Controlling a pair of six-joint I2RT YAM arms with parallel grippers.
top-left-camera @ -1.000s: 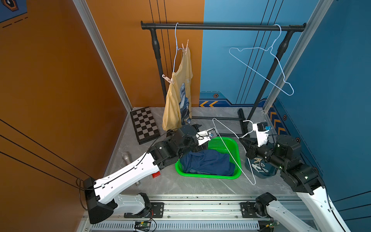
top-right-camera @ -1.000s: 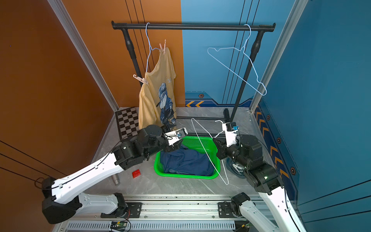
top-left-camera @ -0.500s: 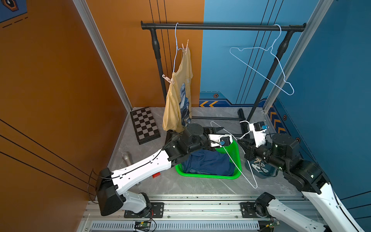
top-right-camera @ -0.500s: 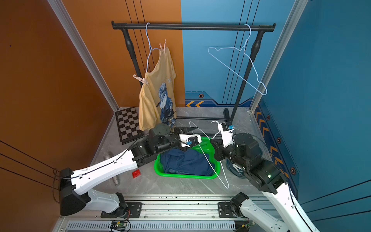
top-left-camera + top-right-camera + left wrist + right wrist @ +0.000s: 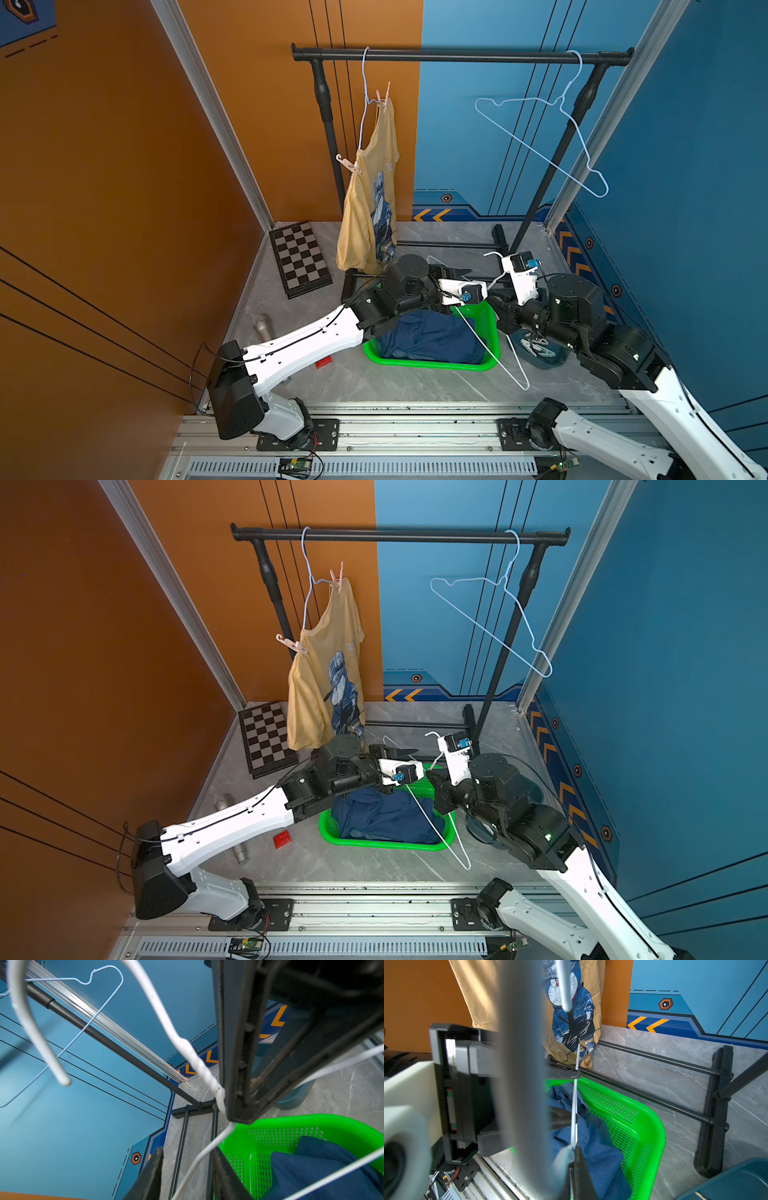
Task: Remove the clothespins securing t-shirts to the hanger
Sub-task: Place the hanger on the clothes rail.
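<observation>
A pale yellow t-shirt [image 5: 370, 208] [image 5: 320, 688] hangs from a light-blue hanger [image 5: 363, 104] on the rail. A pink clothespin [image 5: 384, 97] [image 5: 337, 579] pins it at the top and a pale one [image 5: 348, 163] [image 5: 291, 644] at the lower shoulder. A navy t-shirt [image 5: 432, 340] [image 5: 593, 1153] lies in the green basket [image 5: 432, 365]. My right gripper [image 5: 496, 293] [image 5: 574, 1153] is shut on the neck of a bare white hanger [image 5: 486, 340] [image 5: 187, 1049] above the basket. My left gripper [image 5: 461, 272] [image 5: 188, 1152] is open, its jaws on either side of that hanger's wire.
An empty light-blue hanger [image 5: 540, 141] hangs at the rail's right end. On the floor are a chessboard [image 5: 299, 257], a metal cylinder [image 5: 262, 326] and a red block [image 5: 323, 362]. A blue basin [image 5: 544, 361] holds pale clothespins beside the basket. The rack's base bars [image 5: 449, 245] run behind.
My left arm has reached right to the white hanger, and its jaws have narrowed around the wire. My right gripper has shifted slightly left and up with the hanger.
</observation>
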